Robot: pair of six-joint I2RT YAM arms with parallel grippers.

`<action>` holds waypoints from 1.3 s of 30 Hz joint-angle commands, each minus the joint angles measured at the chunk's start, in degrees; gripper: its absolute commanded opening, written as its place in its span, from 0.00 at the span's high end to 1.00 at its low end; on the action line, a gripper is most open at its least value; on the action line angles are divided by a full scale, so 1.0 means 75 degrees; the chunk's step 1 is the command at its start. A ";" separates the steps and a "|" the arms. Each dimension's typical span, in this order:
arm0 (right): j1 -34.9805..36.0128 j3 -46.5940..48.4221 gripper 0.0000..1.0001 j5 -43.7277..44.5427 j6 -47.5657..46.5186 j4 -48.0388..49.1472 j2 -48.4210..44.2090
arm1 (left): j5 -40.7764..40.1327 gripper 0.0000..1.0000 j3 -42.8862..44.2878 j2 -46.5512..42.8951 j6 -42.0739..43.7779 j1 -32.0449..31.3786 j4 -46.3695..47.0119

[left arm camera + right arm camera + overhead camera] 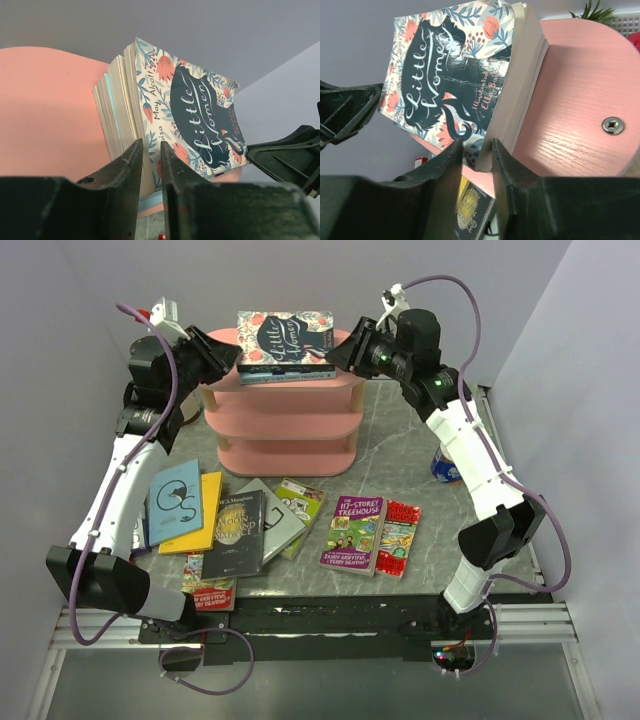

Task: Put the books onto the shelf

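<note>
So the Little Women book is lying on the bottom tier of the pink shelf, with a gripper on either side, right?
No, the Little Women book lies on the top tier of the pink shelf, as the top external view shows. The left gripper and right gripper do flank it.

A grey, marbled surface (pixel 410 430) fills the middle of the top view. Plain pale walls close it in: a back wall (pixel 300 270), a left wall (pixel 40 390) and a right wall (pixel 580 360). The light is even and the shadows soft. A metal rail (pixel 545 625) runs along the near edge, with a dull grey panel (pixel 350 690) below it. In the right wrist view, a green plant (pixel 592 10) and a white perforated board (pixel 630 22) show in the top corner.
</note>
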 commanded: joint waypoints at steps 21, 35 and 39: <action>0.0187 -0.7886 0.26 0.1252 0.0566 0.2984 -0.5324 | -0.1156 0.16 -0.3510 -0.3637 -0.0660 0.0005 -0.0826; 0.0856 -1.1755 0.20 0.1789 0.2276 0.2270 -0.5934 | -0.1554 0.13 -0.7765 -0.4202 -0.1807 -0.4202 0.1410; 0.0880 -1.1827 0.18 0.2153 0.2383 0.1731 -0.6122 | -0.1413 0.13 -0.7814 -0.3722 -0.1797 -0.4449 0.2090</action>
